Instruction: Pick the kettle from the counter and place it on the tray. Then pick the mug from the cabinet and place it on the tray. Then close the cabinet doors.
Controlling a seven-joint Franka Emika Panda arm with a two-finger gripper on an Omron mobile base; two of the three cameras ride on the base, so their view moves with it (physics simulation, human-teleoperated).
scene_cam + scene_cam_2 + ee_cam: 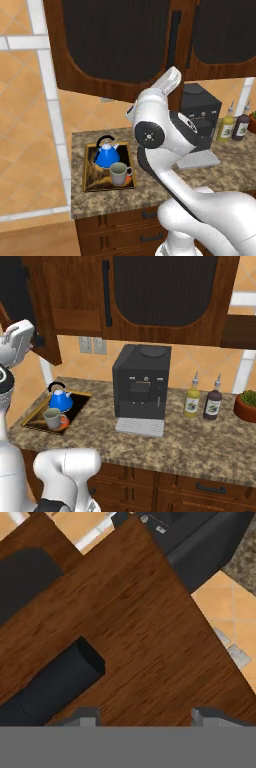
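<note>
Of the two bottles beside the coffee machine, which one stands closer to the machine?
The yellowish bottle stands closer to the coffee machine; the dark brown bottle stands on its far side, toward the plant.

Blue kettle (pixel 106 155), grey mug (pixel 119 173), speckled counter (pixel 150 192).

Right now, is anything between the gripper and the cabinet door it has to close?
Nothing visible does. In the hand view the gripper faces the wood frame of the cabinet door directly; the black bar handle lies off to one side of the fingertips, not between them.
</note>
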